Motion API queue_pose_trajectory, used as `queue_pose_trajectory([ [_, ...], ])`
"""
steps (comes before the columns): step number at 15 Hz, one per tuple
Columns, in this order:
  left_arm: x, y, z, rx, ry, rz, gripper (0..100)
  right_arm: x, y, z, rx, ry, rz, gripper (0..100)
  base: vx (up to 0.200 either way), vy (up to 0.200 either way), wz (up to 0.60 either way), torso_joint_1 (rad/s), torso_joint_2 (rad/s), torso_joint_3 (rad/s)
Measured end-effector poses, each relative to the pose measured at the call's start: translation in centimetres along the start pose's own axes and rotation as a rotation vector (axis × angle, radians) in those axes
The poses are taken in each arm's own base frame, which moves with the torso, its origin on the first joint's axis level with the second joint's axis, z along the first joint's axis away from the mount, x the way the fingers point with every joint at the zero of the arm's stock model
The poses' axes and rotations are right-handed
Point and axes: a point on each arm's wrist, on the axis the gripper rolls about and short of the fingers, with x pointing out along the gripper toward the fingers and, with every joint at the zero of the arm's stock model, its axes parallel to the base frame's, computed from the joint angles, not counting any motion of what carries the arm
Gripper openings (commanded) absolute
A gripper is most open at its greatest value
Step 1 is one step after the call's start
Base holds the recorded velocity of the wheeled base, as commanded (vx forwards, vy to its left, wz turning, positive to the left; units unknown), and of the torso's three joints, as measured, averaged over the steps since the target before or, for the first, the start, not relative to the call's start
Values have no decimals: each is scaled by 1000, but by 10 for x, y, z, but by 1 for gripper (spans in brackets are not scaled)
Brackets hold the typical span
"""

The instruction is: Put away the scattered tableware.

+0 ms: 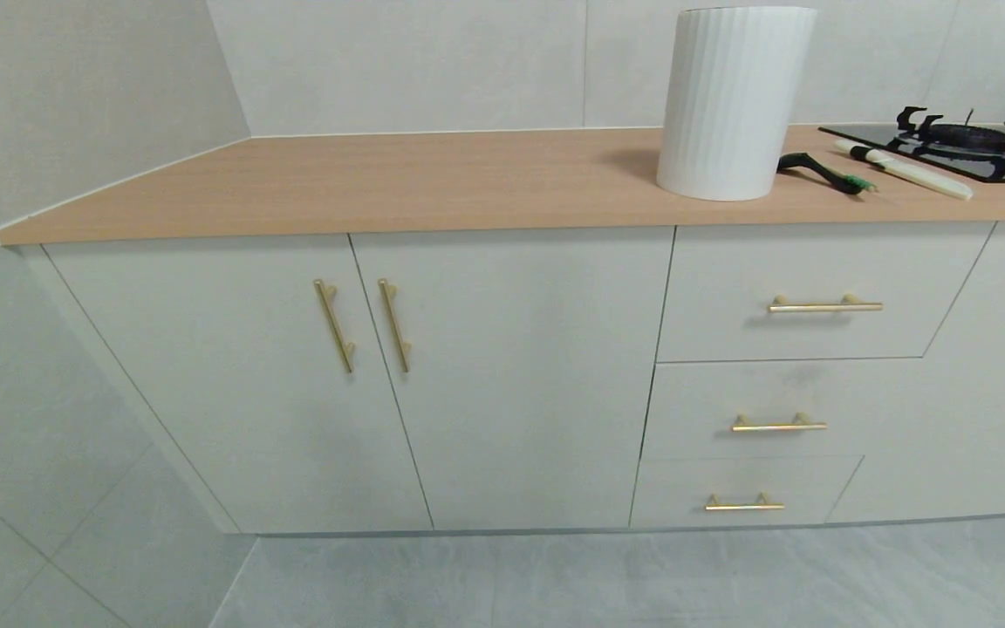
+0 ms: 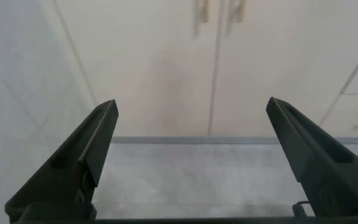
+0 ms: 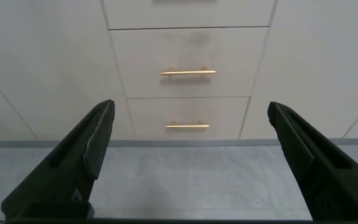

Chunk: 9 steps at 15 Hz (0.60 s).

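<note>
Counter [image 1: 380,183]: two utensils [image 1: 823,173] by the holder [image 1: 734,100], none picked yet; left gripper [image 2: 191,124] and right gripper [image 3: 191,124] gape empty, I'd roll closer first.

One white canister [image 1: 729,105], two utensils [image 1: 821,170] [image 1: 908,170], two doors [image 1: 232,375] [image 1: 520,375], three drawers [image 1: 816,262] [image 1: 764,392] [image 1: 738,480]

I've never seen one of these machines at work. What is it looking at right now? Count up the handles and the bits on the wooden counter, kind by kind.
Gold door handles: 2
Gold drawer handles: 3
White ribbed container: 1
Long utensils, one black-handled, one cream: 2
Black stove burner: 1
Total: 9
</note>
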Motion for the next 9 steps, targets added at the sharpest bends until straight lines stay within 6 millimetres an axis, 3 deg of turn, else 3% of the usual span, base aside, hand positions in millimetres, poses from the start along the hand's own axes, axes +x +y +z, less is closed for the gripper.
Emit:
queue_pose_trajectory([
  [9, 0, 0, 0, -8, 1, 0, 100, 0, 0, 0, 0, 0, 0, 100, 0, 0, 0, 0, 0, 0],
])
